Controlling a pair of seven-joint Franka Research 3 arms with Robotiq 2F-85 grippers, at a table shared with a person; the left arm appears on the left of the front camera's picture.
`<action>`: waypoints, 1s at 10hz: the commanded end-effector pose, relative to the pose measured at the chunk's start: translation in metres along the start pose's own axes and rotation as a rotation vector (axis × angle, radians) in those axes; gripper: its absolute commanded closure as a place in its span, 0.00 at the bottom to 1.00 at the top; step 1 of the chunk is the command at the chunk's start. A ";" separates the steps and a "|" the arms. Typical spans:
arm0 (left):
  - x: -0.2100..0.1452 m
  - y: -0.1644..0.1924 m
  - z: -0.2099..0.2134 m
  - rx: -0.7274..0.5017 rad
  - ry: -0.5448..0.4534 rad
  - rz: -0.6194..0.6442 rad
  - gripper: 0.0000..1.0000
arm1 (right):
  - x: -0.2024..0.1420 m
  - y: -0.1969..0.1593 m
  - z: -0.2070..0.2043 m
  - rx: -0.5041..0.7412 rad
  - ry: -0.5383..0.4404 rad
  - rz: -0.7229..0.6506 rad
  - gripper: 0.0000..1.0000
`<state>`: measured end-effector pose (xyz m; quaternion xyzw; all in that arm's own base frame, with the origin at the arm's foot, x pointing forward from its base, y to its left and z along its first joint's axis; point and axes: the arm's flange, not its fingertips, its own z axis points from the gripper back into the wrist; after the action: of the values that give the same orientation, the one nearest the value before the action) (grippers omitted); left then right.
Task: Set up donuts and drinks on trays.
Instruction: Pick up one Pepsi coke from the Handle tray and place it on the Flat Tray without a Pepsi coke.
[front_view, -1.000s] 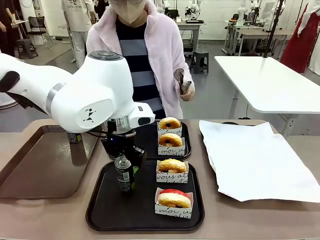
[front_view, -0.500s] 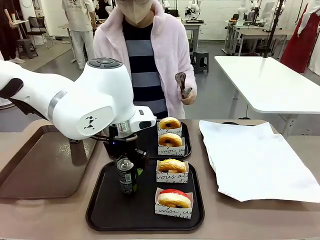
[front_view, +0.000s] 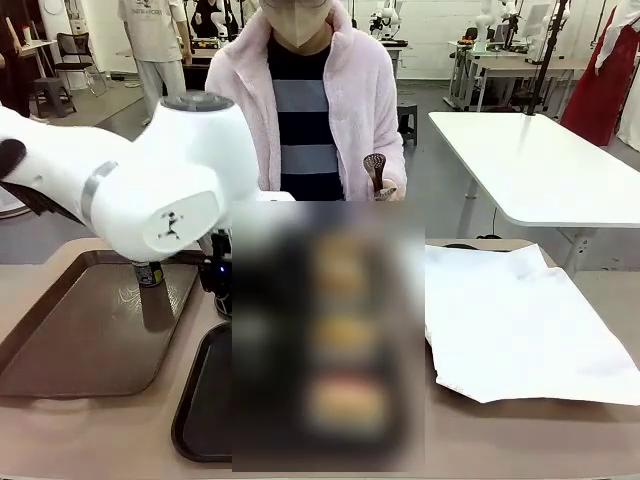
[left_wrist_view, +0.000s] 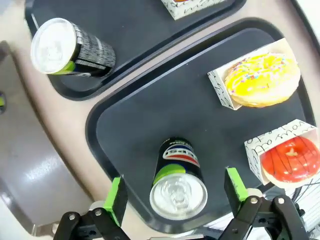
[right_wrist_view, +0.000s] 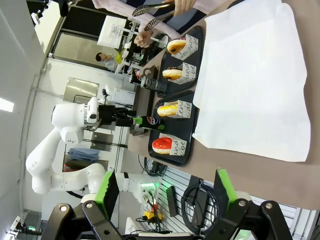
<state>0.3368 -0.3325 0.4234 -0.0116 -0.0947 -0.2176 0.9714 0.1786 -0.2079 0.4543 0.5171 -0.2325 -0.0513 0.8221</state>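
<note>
Drinks: one can (left_wrist_view: 178, 176) is stood upright on the near black tray (left_wrist_view: 150, 115), a second can (left_wrist_view: 67, 49) on the far tray (left_wrist_view: 125, 30).
Donuts: yellow-sprinkled (left_wrist_view: 262, 80) and red (left_wrist_view: 290, 159) are kept in paper holders along one side, leaving room for the can.
Left gripper (left_wrist_view: 177, 192): jaws are spread wide either side of the can, nothing gripped.
Right gripper (right_wrist_view: 165, 192): jaws are spread wide and empty, held well apart from the trays.

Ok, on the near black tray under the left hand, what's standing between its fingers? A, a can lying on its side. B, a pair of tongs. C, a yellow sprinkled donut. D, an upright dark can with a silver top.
D: the left wrist view shows the can upright on the black tray, centred between the left hand's open fingers, which don't touch it.
</note>
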 end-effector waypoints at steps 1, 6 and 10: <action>-0.005 0.002 0.042 -0.004 0.016 0.041 0.00 | 0.003 0.002 0.000 0.026 -0.018 0.015 0.00; -0.009 0.006 0.079 0.009 -0.026 0.047 0.00 | 0.003 0.002 0.000 0.026 -0.018 0.015 0.00; -0.009 0.006 0.079 0.009 -0.026 0.047 0.00 | 0.003 0.002 0.000 0.026 -0.018 0.015 0.00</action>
<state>0.3160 -0.3167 0.4984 -0.0102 -0.1024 -0.1930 0.9758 0.1786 -0.2079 0.4543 0.5171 -0.2326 -0.0512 0.8221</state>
